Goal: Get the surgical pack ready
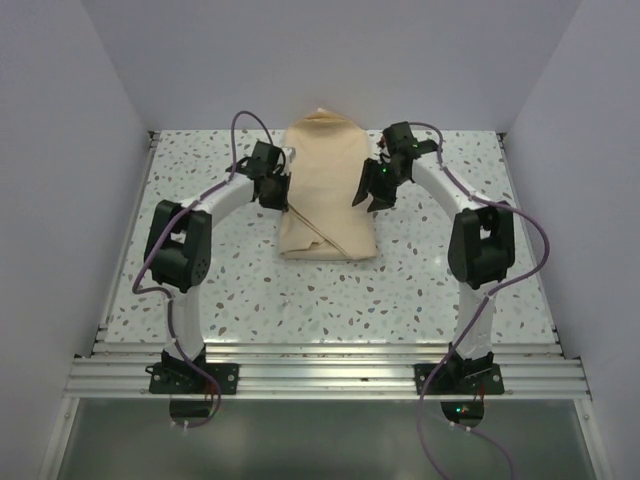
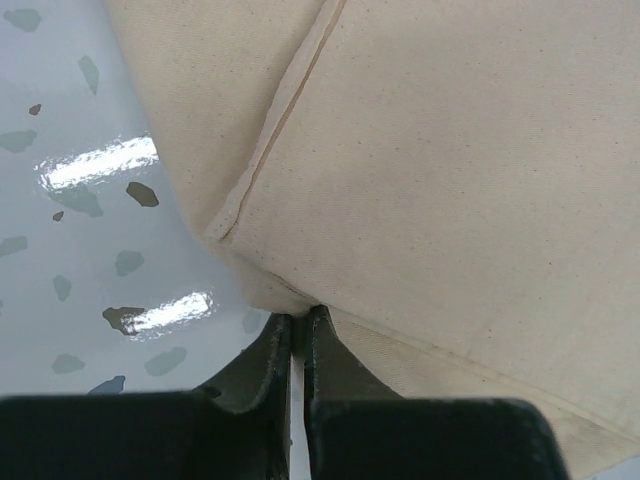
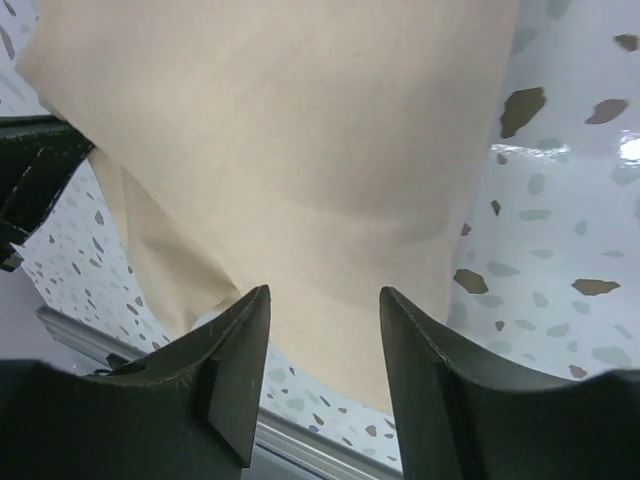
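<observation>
From overhead, the wrap [image 1: 328, 190] lies folded into a long bundle toward 12 o'clock on the table [image 1: 250, 290], its length running from 12 to 6. I can't see a tray or tools; if they are inside, the cloth hides them. My left gripper [image 2: 298, 322] is at the bundle's 9 o'clock edge with its fingers pressed together. In its wrist view a fold of cloth runs right into the tips, so I read that as a pinch on the wrap's edge. My right gripper [image 3: 323, 292] hangs over the 3 o'clock side, fingers spread with nothing between them. The cloth lies beyond the tips, untouched as far as I can tell. I judge the step in hand to be closing up the fold, and the right side needs a hold before anything moves. To do it well I would use the left pinch as the anchor and not tug with it. I would lower the right fingers onto the 3 o'clock edge and take only the top layer, well in from the hem so it can't slip out. Then I would draw it low and slow toward 9 o'clock. A high or quick pull could slide the whole bundle or open the layers underneath.
</observation>
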`<state>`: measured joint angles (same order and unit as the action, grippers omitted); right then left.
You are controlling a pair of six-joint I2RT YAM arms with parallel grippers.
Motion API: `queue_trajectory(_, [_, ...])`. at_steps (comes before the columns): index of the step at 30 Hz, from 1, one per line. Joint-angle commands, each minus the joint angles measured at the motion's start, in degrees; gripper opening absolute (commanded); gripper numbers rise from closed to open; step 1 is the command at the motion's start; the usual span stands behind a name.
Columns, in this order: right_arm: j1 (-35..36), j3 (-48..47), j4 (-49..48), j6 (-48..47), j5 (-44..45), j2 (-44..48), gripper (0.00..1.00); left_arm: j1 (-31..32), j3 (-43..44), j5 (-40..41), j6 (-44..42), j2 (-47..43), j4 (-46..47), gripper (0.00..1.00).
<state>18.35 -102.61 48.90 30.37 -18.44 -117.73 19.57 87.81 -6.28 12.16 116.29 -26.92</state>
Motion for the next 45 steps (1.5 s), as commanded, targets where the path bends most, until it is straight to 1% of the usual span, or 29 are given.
queue_trajectory(1, [-1.11,0.65,1.46,-1.72,1.21,2.60,0.52,-0.76,2.28,3.21,-3.29,0.69,1.34,0.00])
queue_trajectory(4, [-1.74,0.57,0.41,-2.33,3.66,1.20,0.56,-0.85,1.75,2.86,-2.85,0.26,1.60,0.00])
queue_trajectory(9, [-1.47,1.26,-1.87,-1.37,4.11,-1.80,0.56,-0.76,0.70,2.07,-2.32,-0.19,2.22,0.00])
queue_trajectory(14, [-1.12,5.04,-3.99,-1.37,4.99,-2.59,0.50,-0.76,-0.18,1.54,-2.06,-0.71,2.48,0.00])
queue_trajectory(18, [0.98,6.63,-3.91,-2.24,5.43,-2.68,0.47,-0.68,-1.15,1.19,-1.88,-1.59,2.57,0.00])
queue_trajectory(19, [1.33,7.07,-3.90,-2.25,5.78,-2.50,0.45,-0.68,-1.76,0.93,-1.79,-2.20,2.66,0.00])
queue_trajectory(24, [3.88,13.48,-4.78,-0.93,6.74,2.93,0.43,0.11,-5.45,0.66,-0.74,-5.01,3.62,0.00])
queue_trajectory(28, [4.41,19.18,-4.96,-0.05,7.62,6.72,0.42,0.99,-8.96,0.40,0.05,-7.74,4.06,0.00])
queue_trajectory(35, [4.50,23.33,-3.91,0.04,7.63,11.73,0.41,3.80,-14.59,-0.04,2.77,-12.92,4.68,0.00])
queue_trajectory(38, [4.59,24.65,-3.38,0.04,7.45,13.49,0.43,5.47,-16.97,-0.13,4.44,-15.30,4.59,0.00])
queue_trajectory(40, [4.50,24.65,-2.68,0.04,7.63,14.02,0.46,6.26,-18.20,0.92,5.41,-16.71,3.98,0.00])
queue_trajectory(41, [4.42,24.47,-2.50,0.13,7.45,14.11,0.47,6.35,-18.37,2.23,6.46,-17.14,3.28,0.07])
queue_trajectory(42, [4.33,24.21,-2.15,-0.05,7.19,14.11,0.50,6.35,-18.99,5.03,6.99,-18.02,2.67,0.20])
queue_trajectory(43, [4.24,23.51,-1.97,-0.13,7.19,14.02,0.51,5.75,-19.25,5.49,7.26,-18.38,2.22,0.25])
queue_trajectory(44, [4.06,23.16,-1.62,-0.05,7.01,14.20,0.54,5.48,-19.34,5.58,7.43,-18.55,1.96,0.34])
queue_trajectory(45, [3.98,22.81,-1.45,-0.05,6.92,14.28,0.55,4.78,-19.34,5.58,7.52,-18.73,1.52,0.37])
